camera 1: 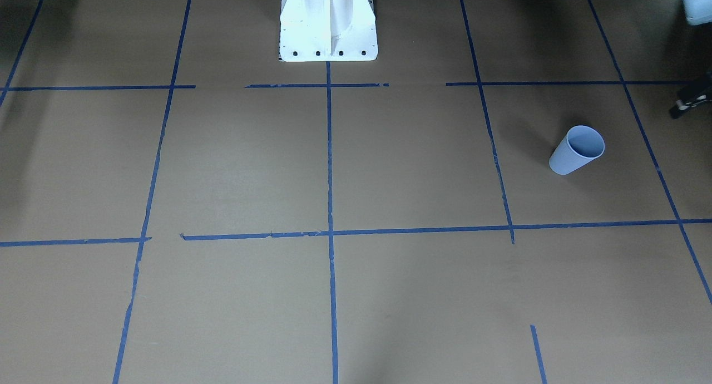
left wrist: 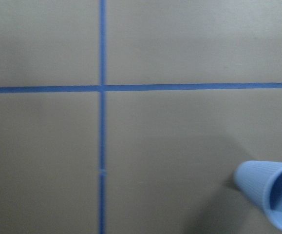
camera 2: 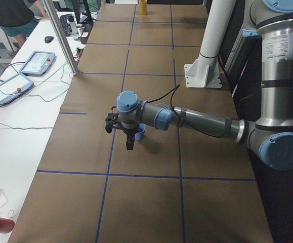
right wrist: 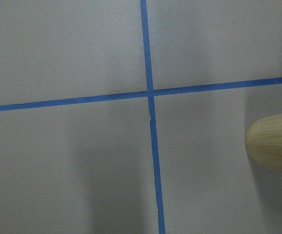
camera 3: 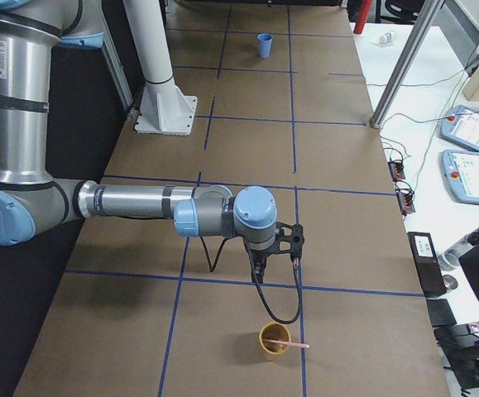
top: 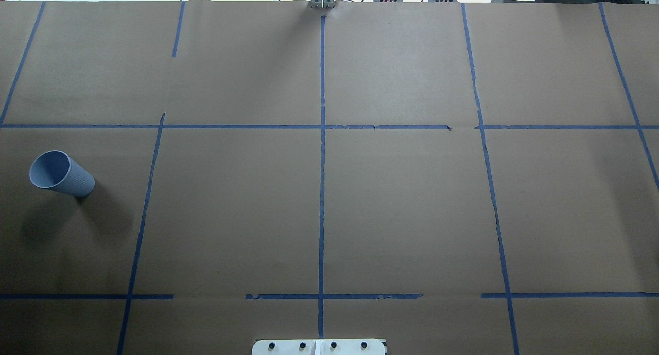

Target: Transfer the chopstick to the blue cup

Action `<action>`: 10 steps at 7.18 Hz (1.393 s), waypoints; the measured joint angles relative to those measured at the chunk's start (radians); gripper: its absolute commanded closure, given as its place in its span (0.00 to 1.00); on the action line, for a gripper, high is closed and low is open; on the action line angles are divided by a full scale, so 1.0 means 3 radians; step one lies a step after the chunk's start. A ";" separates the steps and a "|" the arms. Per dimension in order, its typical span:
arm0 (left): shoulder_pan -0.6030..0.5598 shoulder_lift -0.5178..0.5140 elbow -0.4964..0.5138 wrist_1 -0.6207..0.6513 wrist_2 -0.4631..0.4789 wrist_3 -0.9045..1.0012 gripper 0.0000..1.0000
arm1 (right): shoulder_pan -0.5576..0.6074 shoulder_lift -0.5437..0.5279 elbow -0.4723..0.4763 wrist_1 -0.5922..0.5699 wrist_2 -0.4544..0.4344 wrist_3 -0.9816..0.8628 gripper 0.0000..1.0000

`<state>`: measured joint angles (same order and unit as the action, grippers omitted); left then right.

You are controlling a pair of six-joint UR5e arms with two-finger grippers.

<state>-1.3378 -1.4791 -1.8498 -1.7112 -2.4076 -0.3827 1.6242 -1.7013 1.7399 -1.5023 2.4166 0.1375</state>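
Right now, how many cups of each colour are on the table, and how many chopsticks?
blue cup: 1
yellow cup: 1
chopstick: 1, resting in the yellow cup
Total: 3 things

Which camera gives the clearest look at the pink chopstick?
Exterior right: the chopstick sticks out of the yellow cup, plainly visible. The right wrist view shows little beyond that cup's side; the other views show no chopstick.
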 measured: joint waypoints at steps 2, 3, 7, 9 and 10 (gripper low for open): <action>0.0416 -0.0007 0.0239 -0.0748 0.0114 -0.0668 0.00 | -0.0003 0.0013 0.0083 -0.0005 -0.0006 0.0003 0.00; 0.0607 -0.0028 0.0362 -0.1037 0.0215 -0.0954 0.00 | -0.0003 0.0012 0.0119 -0.0001 -0.0011 0.0004 0.00; 0.0952 -0.0102 0.0483 -0.1233 0.0301 -0.1240 0.61 | -0.0002 0.0008 0.0133 -0.0004 -0.0019 0.0002 0.00; 0.0985 -0.0136 0.0536 -0.1224 0.0305 -0.1247 1.00 | -0.0003 0.0011 0.0141 -0.0025 -0.0004 0.0005 0.00; 0.0986 -0.0141 0.0535 -0.1215 0.0300 -0.1249 1.00 | -0.0001 0.0009 0.0143 -0.0023 0.0001 0.0006 0.00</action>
<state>-1.0421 -1.5215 -1.6895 -2.0758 -2.3178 -0.7573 1.6239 -1.6987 1.7828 -1.5092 2.4167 0.1394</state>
